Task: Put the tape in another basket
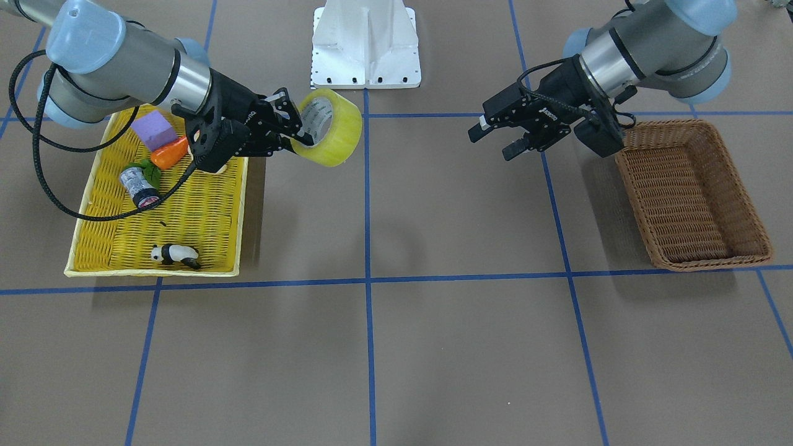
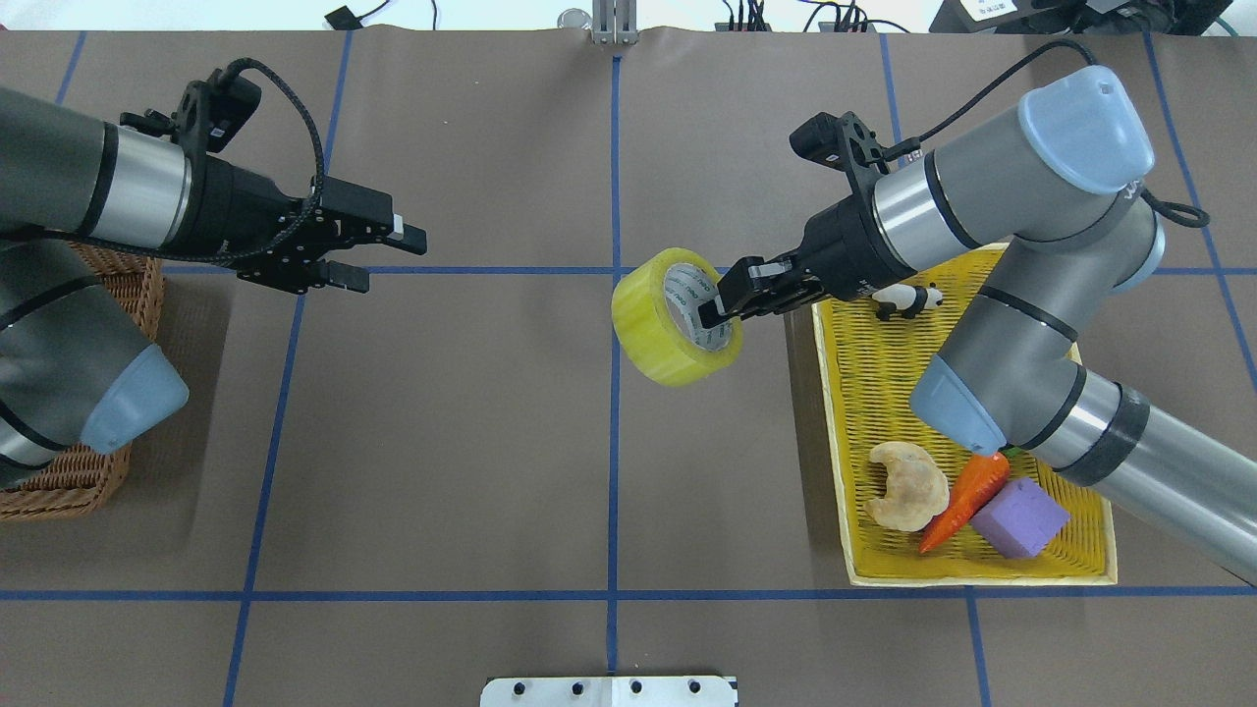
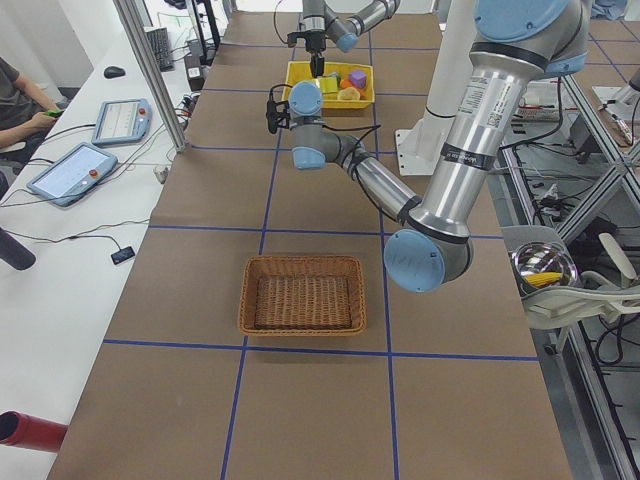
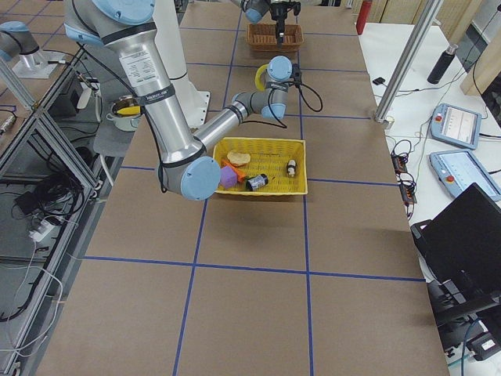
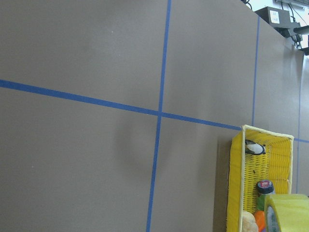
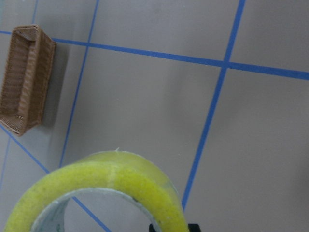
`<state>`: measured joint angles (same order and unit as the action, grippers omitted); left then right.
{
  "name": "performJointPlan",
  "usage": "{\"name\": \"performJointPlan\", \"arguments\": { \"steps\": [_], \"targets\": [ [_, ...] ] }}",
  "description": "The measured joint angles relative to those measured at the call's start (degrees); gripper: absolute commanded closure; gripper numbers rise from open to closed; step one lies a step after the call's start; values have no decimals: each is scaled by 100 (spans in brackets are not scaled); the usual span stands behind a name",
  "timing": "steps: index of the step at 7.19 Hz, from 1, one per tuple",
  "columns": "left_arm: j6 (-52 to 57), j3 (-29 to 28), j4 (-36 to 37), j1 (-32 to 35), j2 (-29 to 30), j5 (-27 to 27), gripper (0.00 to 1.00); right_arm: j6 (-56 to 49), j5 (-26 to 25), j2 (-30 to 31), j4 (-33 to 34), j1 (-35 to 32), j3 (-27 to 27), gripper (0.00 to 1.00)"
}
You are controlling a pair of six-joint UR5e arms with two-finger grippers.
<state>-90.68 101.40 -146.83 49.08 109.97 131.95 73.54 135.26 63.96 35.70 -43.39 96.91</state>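
Observation:
The tape (image 1: 334,133) is a wide yellow roll with a grey-white core. It hangs in the air just past the yellow tray's inner edge, near the table's centre line, and also shows in the overhead view (image 2: 656,339) and close up in the right wrist view (image 6: 96,181). My right gripper (image 1: 297,133) (image 2: 715,312) is shut on the roll's wall, with one finger inside the core. The brown wicker basket (image 1: 712,260) (image 2: 137,285) stands empty at the opposite side. My left gripper (image 1: 492,139) (image 2: 388,257) is open and empty, raised beside the basket and pointing toward the centre.
The yellow tray (image 1: 186,217) holds a purple block (image 1: 153,130), a carrot (image 1: 168,153), a silver cylinder (image 1: 139,186), a toy panda (image 1: 175,254) and a bread-like piece (image 2: 905,483). A white mount (image 1: 365,43) stands at the robot's base.

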Motion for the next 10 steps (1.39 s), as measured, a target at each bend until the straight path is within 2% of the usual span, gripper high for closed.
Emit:
{"name": "performJointPlan", "arguments": {
  "steps": [2, 3, 5, 7, 10],
  "targets": [
    [-392, -243, -459, -96, 222, -105, 2, 1055, -767, -41, -1627, 463, -539, 100],
    [-651, -278, -588, -179, 376, -265, 2, 1365, -1123, -106, -2071, 668, -691, 100],
    [-1428, -361, -1384, -461, 557, -878, 2, 1775, -1464, -303, -2341, 818, -783, 100],
    [-2187, -527, -2282, -587, 672, -1257, 3, 2383, -1733, -435, -2705, 837, -857, 100],
    [-3155, -1040, -3809, -615, 742, -1577, 3, 3362, -1918, -534, -4249, 843, -1593, 100]
  ]
}}
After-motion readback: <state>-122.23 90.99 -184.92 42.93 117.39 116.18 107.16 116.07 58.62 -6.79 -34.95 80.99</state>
